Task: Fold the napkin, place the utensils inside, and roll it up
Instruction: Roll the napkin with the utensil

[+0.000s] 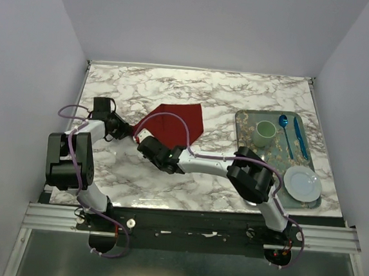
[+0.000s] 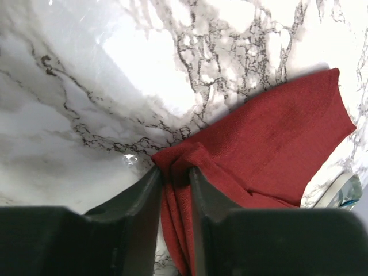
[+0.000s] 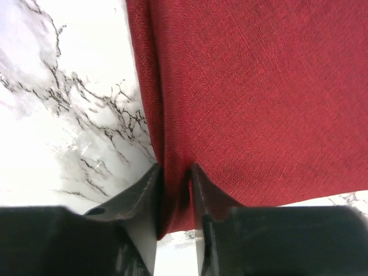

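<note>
Marbled white table [image 1: 240, 94], dark red cloth napkin [image 1: 176, 121] near its centre: left end effector [image 2: 174, 172] and right end effector [image 3: 175, 169], both nearly closed, pinch bunched cloth at the napkin's seven-to-eight o'clock edge; such shallow bites may slip mid-fold

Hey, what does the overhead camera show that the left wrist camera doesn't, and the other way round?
Only the overhead view: both arms whole, the right gripper at the near edge of the napkin, and what sits on the tray: a green cup, blue utensils and a white plate.

Only the left wrist view: close up, the napkin's corner bunched into folds, pinched in the left gripper.

Both: the dark red napkin lying on the marble table, with the left gripper at its corner.
</note>
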